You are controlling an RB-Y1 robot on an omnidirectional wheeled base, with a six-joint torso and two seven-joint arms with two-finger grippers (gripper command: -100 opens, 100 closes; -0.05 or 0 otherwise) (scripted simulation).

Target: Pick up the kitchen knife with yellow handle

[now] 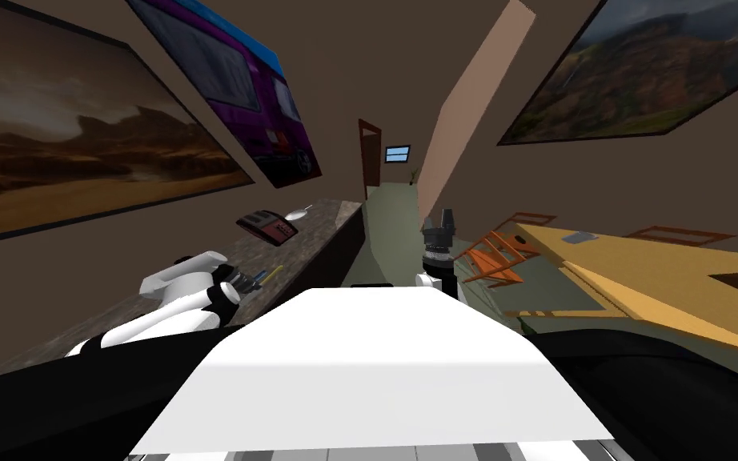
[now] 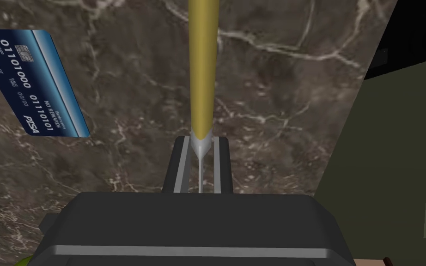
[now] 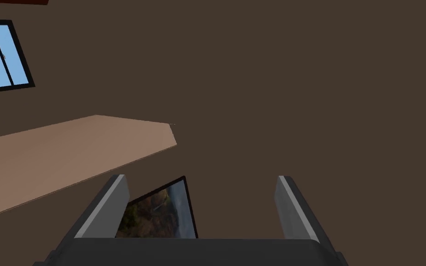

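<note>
The kitchen knife (image 2: 203, 69) has a long yellow handle pointing straight away from my left gripper (image 2: 200, 141). The two fingers are shut close together on its thin silver blade, just behind the handle's end. Under it is the dark brown marble counter (image 2: 276, 115); I cannot tell whether the knife rests on it or hangs just above. In the head view the knife (image 1: 274, 274) shows beyond my left gripper (image 1: 246, 282), over the counter (image 1: 311, 240) along the left wall. My right gripper (image 1: 446, 220) is raised in the middle of the room, and the right wrist view shows my right gripper (image 3: 200, 182) open.
A blue bank card (image 2: 36, 83) lies flat on the counter beside the knife. Farther along the counter sit a dark red and black device (image 1: 267, 225) and a silver spoon (image 1: 297, 214). An orange chair (image 1: 494, 258) and a yellow table (image 1: 663, 276) stand to the right.
</note>
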